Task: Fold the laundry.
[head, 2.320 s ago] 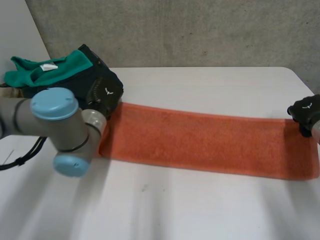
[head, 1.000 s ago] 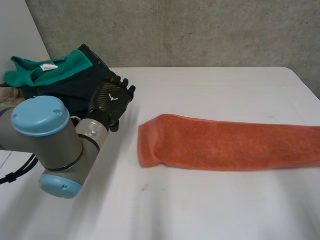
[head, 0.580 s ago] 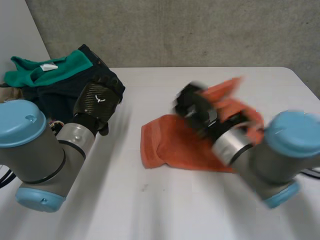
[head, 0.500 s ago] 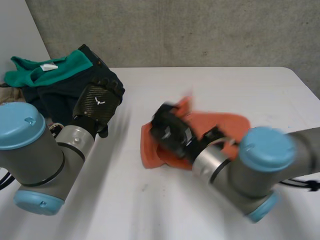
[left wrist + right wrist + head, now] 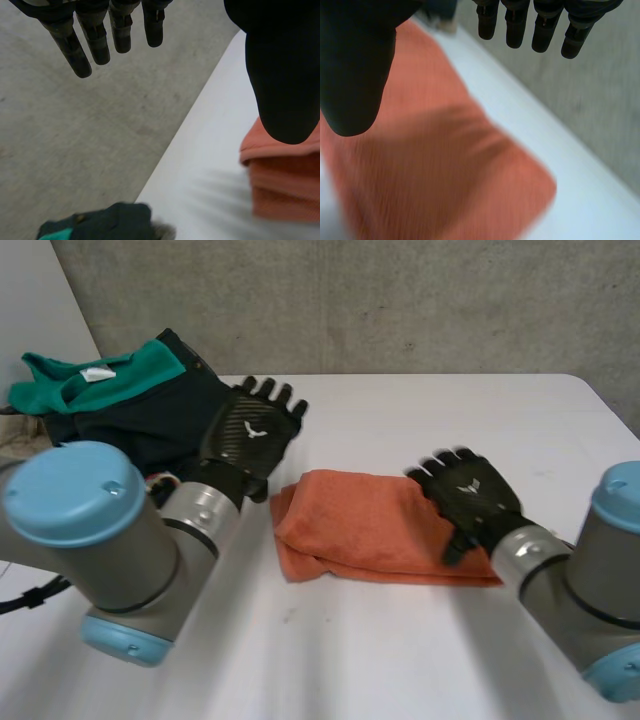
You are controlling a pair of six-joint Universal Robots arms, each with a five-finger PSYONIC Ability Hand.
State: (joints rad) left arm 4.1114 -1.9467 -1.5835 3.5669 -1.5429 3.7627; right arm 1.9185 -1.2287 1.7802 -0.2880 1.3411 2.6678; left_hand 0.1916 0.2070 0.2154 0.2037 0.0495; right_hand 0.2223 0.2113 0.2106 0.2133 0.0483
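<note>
An orange towel [image 5: 370,527] lies folded over itself in the middle of the white table [image 5: 400,640]. My right hand [image 5: 465,498] hovers over the towel's right end with straight, spread fingers [image 5: 520,27] and holds nothing; the towel [image 5: 450,175] lies beneath its palm. My left hand [image 5: 250,435] is raised above the table just left of the towel, its fingers [image 5: 100,35] straight and empty. Beside the left thumb shows the folded end of the towel [image 5: 285,185].
A heap of dark and green clothes [image 5: 120,400] sits at the table's far left corner, and its edge [image 5: 100,225] lies beyond the left hand. A grey concrete wall [image 5: 400,300] stands behind the table. My two arms cross the near side of the table.
The right hand carried the towel's right end leftward over the rest, folding it in half, then let go and drew back to the right. The left hand rose and moved toward the towel.
</note>
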